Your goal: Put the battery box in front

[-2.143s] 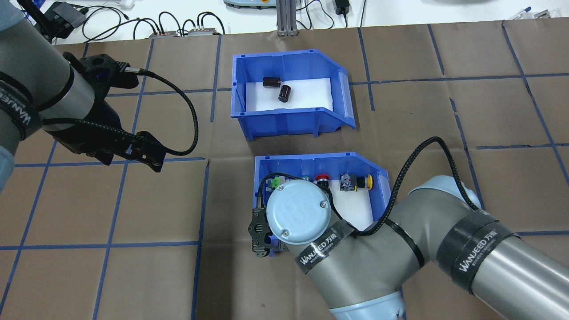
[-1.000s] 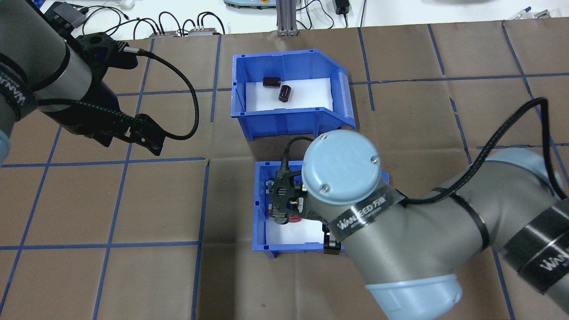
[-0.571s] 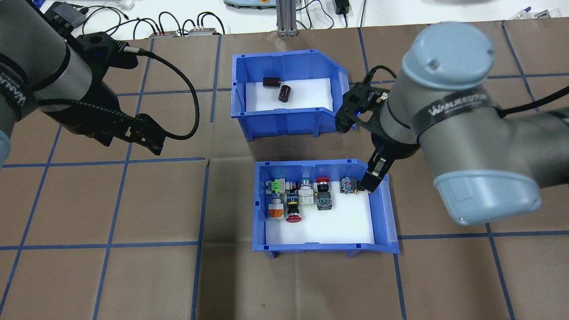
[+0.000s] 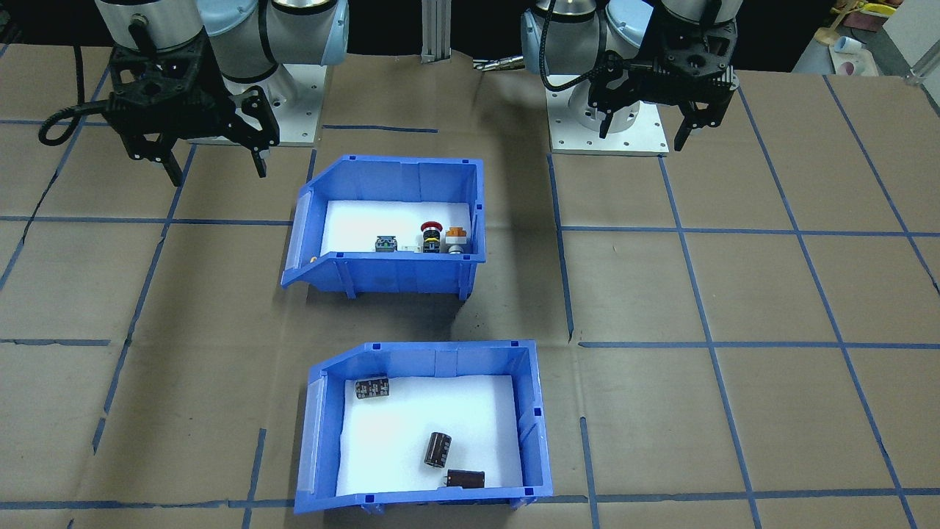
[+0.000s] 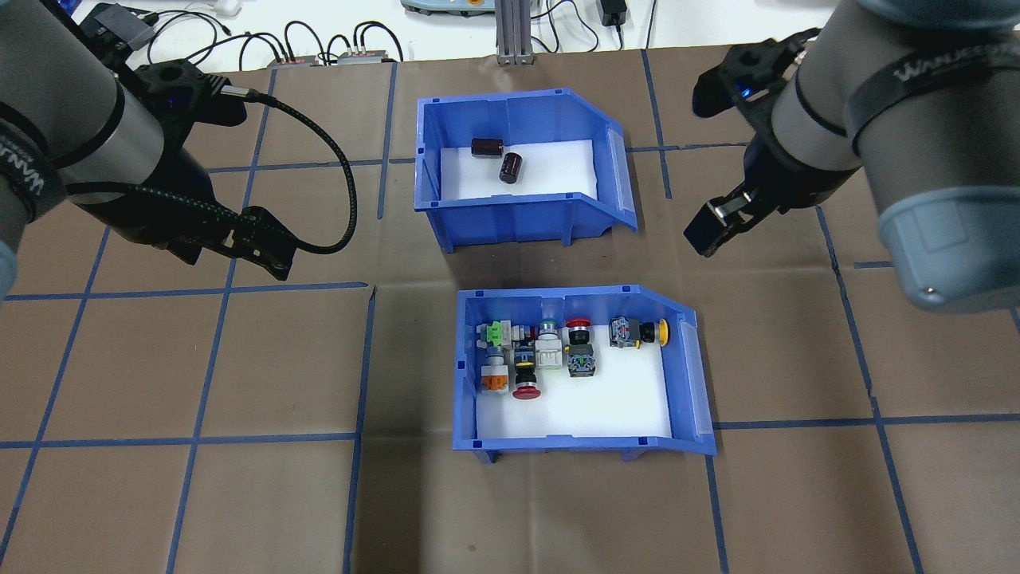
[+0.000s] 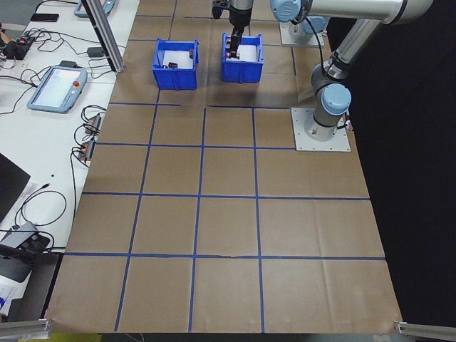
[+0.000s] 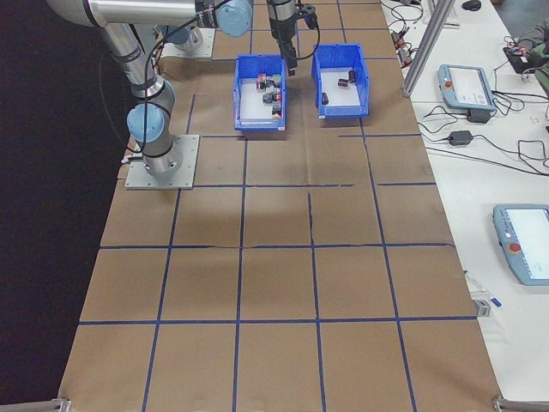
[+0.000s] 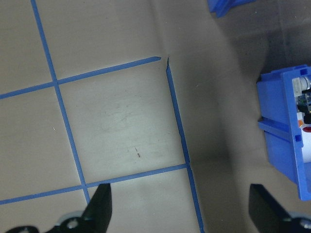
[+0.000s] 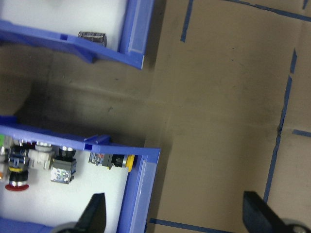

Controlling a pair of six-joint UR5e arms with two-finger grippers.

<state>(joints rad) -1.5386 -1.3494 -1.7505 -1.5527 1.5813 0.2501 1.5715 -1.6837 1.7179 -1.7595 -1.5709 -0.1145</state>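
Observation:
The battery box (image 5: 510, 219) is the blue bin farther from the robot, with its sloped end to the right. On its white foam floor lie dark cells (image 5: 510, 167). The front-facing view shows it nearest the camera (image 4: 532, 419), holding three cells (image 4: 438, 449). To the right of its sloped end hangs my right gripper (image 5: 713, 227), open and empty (image 9: 175, 213). The right wrist view catches the box's corner (image 9: 112, 53). My left gripper (image 5: 263, 251) hovers over bare table well to the box's left, also open and empty (image 8: 180, 213).
A second blue bin (image 5: 466, 399) with colourful push-buttons (image 5: 526, 391) sits just robot-side of the battery box, a narrow gap between them. Its corner shows in the left wrist view (image 8: 282, 131). Cables and devices (image 5: 319, 48) lie beyond the table's far edge.
My right gripper has left the near-left corner of the push-button bin, crossed over it, and swung out to the right of the battery box. The left arm has shifted slightly away, then stayed still.

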